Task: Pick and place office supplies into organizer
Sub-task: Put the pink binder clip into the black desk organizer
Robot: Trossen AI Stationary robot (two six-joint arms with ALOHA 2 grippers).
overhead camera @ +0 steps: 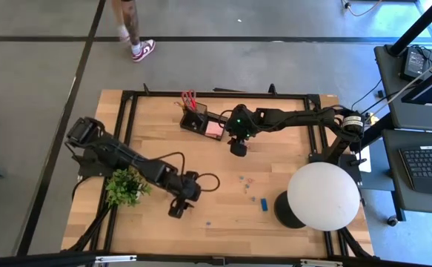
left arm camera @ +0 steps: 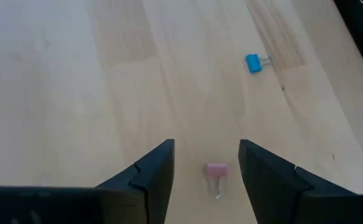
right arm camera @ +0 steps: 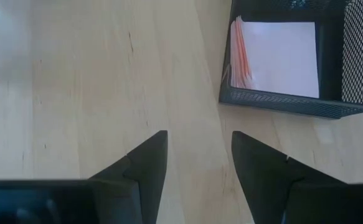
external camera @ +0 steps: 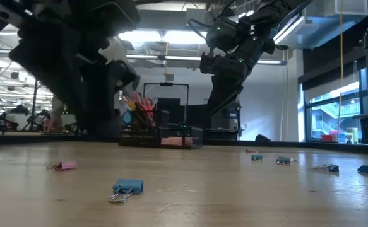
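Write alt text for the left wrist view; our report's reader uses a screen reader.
The left gripper hangs open over the wooden table, its two dark fingers either side of a small pink binder clip lying between them. A blue binder clip lies farther off on the bare wood.

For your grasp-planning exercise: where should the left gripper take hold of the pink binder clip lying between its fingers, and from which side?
Grip the pink clip across its solid body, coming straight down. It lies flat on the table between the left gripper's open fingers; its thin wire handles probably offer poorer purchase.
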